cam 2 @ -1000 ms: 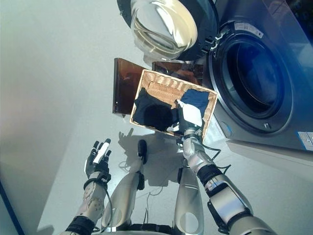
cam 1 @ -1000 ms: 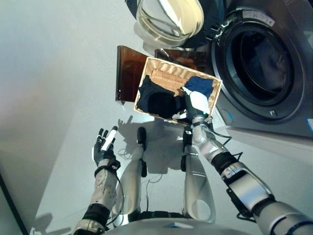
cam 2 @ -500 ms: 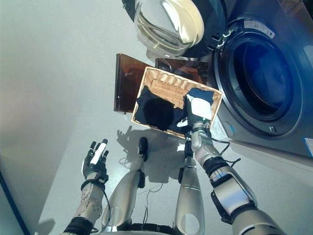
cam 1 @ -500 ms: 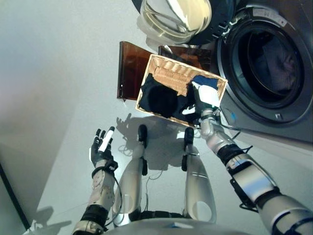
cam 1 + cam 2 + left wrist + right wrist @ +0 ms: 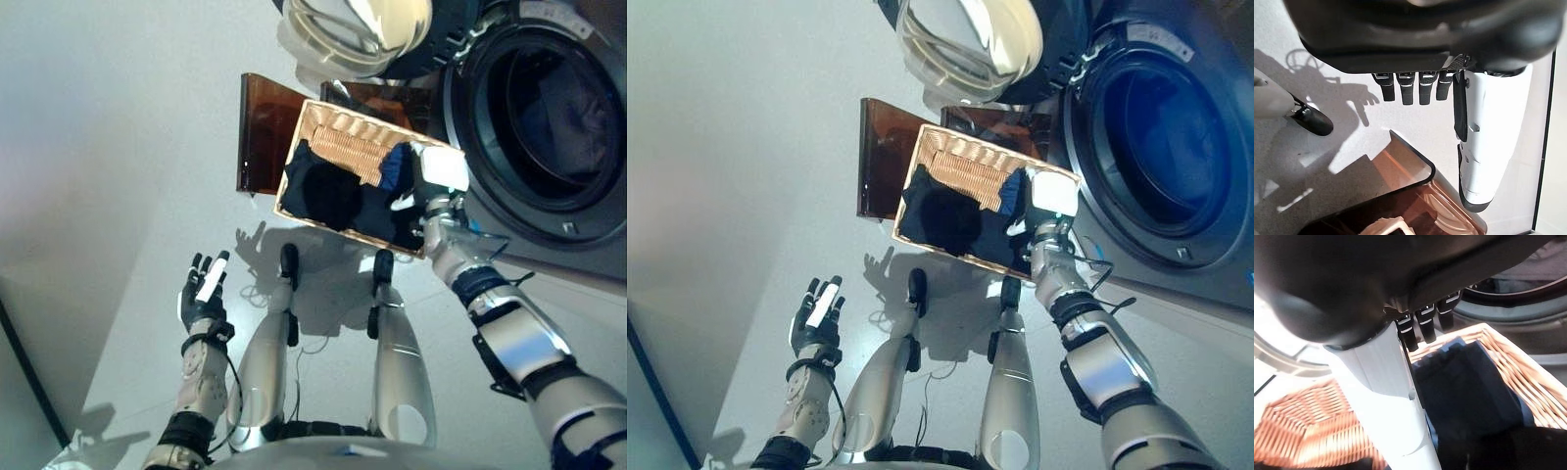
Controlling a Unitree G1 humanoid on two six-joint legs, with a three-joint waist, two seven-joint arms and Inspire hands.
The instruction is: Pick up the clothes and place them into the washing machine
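Clothes (image 5: 338,196), dark and blue, fill the basket (image 5: 333,122); both hands' fingers straight, empty.

Looks like a home laundry corner: dark grey front-loading washing machine (image 5: 549,127) with its round glass door (image 5: 358,29) open, woven wicker laundry basket (image 5: 338,127) beside it on a pale floor (image 5: 118,147).

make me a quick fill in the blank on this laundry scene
The clothes lie in a wicker ____.
The washer door is ____.
The right robot hand hovers over the basket, its fingers ____.
The left robot hand, away from the basket, holds ____.

Missing: basket; open; straight; nothing
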